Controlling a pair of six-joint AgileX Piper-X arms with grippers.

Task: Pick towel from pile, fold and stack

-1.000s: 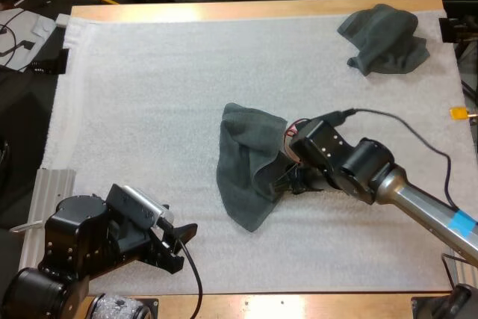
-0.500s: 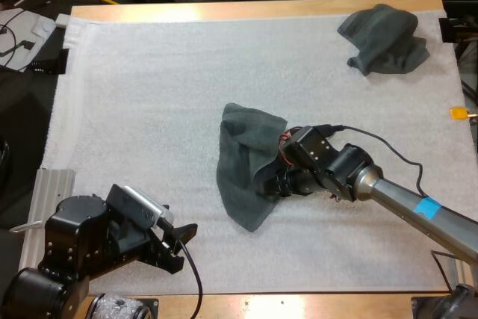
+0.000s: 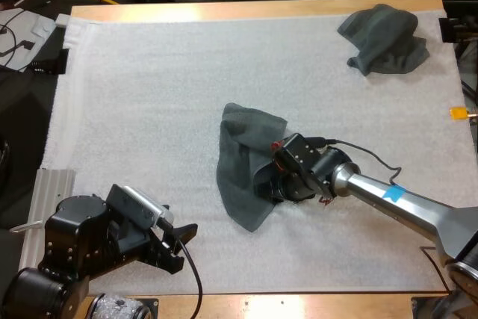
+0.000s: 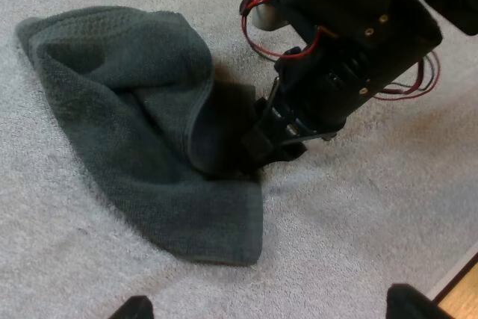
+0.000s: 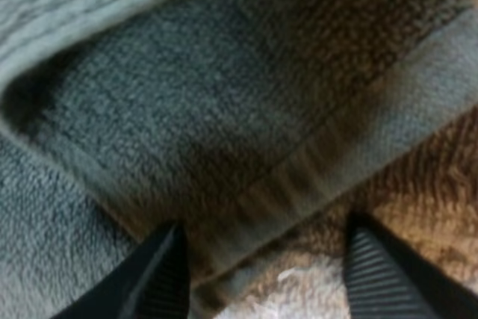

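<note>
- Towel (image 3: 243, 169) lies crumpled mid-mat (image 3: 149, 95), one flap lapped over itself.
- Right tool (image 3: 267, 184) is set low at towel's right hem. Its fingers (image 5: 160, 274) are spread with hem between them, not clenched. Judged to be placed so that edge can be pinched and lifted for spreading.
- Left tool (image 3: 183, 248) is parked at near left corner of tabletop (image 3: 224, 11), released, nothing held, well apart from towel.
- Second towel (image 3: 382, 39) is bunched at far right corner, well apart.
- No obstacle is seen; lapped flap beside hem could be caught along with it.

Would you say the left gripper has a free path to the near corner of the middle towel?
Probably yes: only bare mat lies between the left gripper and the near corner of the towel; the right gripper is at its right side, out of the way.
</note>
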